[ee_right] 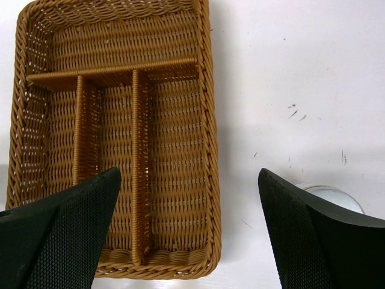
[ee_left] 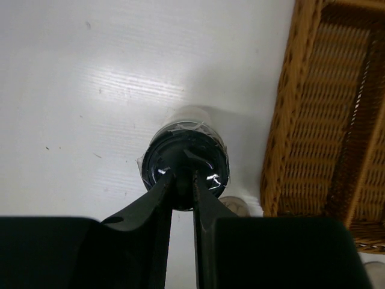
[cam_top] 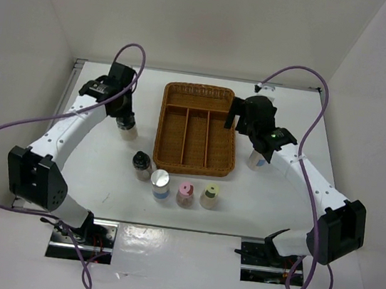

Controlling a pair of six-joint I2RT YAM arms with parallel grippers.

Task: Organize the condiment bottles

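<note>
My left gripper is shut on the top of a black-capped bottle, just left of the wicker tray. In the left wrist view its fingertips pinch the middle of the black cap. A second black-capped bottle, a silver-capped one, a pink-capped one and a yellow-green-capped one stand in a row in front of the tray. My right gripper is open and empty above the tray's right rim. Another silver-capped bottle stands under the right arm; it also peeks out behind the right finger.
The tray has one cross compartment at the far end and three long ones; all show bare wicker. The tray also shows at the right of the left wrist view. White walls close in the back and sides. Purple cables loop over both arms.
</note>
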